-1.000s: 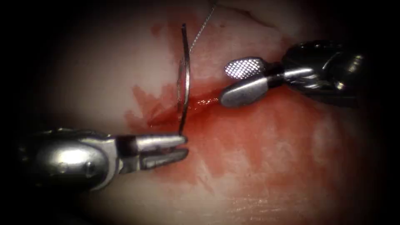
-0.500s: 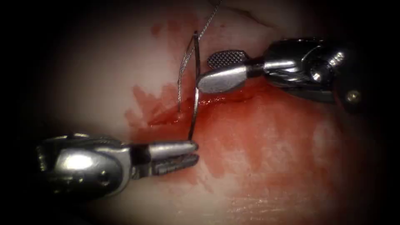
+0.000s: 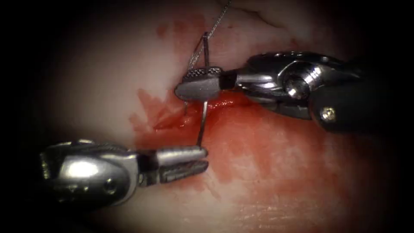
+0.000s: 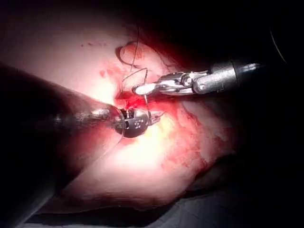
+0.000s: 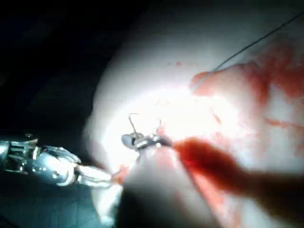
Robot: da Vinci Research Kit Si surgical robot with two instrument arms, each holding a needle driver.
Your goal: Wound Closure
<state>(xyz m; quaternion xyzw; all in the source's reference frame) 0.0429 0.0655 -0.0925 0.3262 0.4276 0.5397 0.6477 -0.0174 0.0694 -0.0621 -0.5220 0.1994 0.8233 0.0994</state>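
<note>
Tissue point(image 3: 99, 82) carries a cut point(image 3: 194, 114) w/ red fluid point(image 3: 267, 146) pooled in it and smeared over the surface to its right and toward the near edge. Left tool point(image 3: 202, 157) comes in low from the left edge, shaft near level, jaws clamped on one end of the curved needle point(image 3: 202, 125), which stands up from them across the cut, free of the tissue. Right tool point(image 3: 189, 84) reaches in from the right edge, wrist level, jaws closed narrow around the needle at mid-curve, well above the left tool's grip. Needle's other end pokes up past the right tool; thread point(image 3: 217, 17) runs from there toward the far edge, and a second strand drops beside the needle into the cut's left part.
</note>
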